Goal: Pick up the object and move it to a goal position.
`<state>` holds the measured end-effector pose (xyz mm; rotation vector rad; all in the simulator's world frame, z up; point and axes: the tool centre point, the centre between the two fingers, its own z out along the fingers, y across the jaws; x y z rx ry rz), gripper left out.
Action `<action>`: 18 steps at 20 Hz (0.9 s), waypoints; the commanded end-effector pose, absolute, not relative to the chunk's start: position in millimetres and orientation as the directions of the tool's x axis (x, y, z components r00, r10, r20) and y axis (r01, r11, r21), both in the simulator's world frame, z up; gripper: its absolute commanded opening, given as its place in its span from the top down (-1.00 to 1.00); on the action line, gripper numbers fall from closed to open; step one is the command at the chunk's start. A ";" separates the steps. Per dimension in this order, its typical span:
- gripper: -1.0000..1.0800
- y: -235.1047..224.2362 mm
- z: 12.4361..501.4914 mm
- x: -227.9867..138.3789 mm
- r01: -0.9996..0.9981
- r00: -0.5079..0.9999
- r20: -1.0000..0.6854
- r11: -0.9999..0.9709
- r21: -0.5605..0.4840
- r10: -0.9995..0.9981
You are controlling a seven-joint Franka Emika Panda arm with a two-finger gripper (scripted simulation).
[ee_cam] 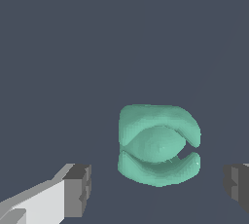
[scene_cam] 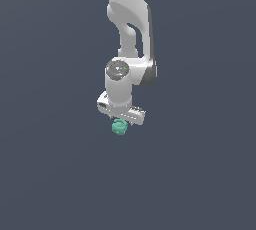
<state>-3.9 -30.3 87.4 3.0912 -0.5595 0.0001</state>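
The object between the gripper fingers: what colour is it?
Teal-green all over, no pattern; the object shows best in the wrist view.

A bare simulated space, not a real room: flat, even slate-grey fills both views with no walls, furniture or floor edge. A smooth white robot arm [scene_cam: 127, 34] enters at 12 o'clock in the exterior view, rendered without texture.

One arm [scene_cam: 127, 24]. One hand [scene_cam: 121, 119] with two fingers [ee_cam: 78, 189], each tipped by one dark pad, both seen in the wrist view. One teal blob [ee_cam: 158, 145]. One plain dark grey ground beneath.
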 end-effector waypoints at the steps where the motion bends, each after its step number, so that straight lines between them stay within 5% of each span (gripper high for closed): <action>1: -0.92 -30.2 80.8 -4.4 -0.351 0.936 -0.001 -0.936 0.000 -0.351; 13: -0.92 -30.6 39.6 -4.3 -0.356 0.935 0.000 -0.935 0.000 -0.356; 14: 1.00 -30.6 39.6 -4.3 -0.356 0.935 0.000 -0.935 0.000 -0.356; 18: 1.00 -30.6 39.6 -4.3 -0.356 0.935 0.000 -0.935 0.000 -0.356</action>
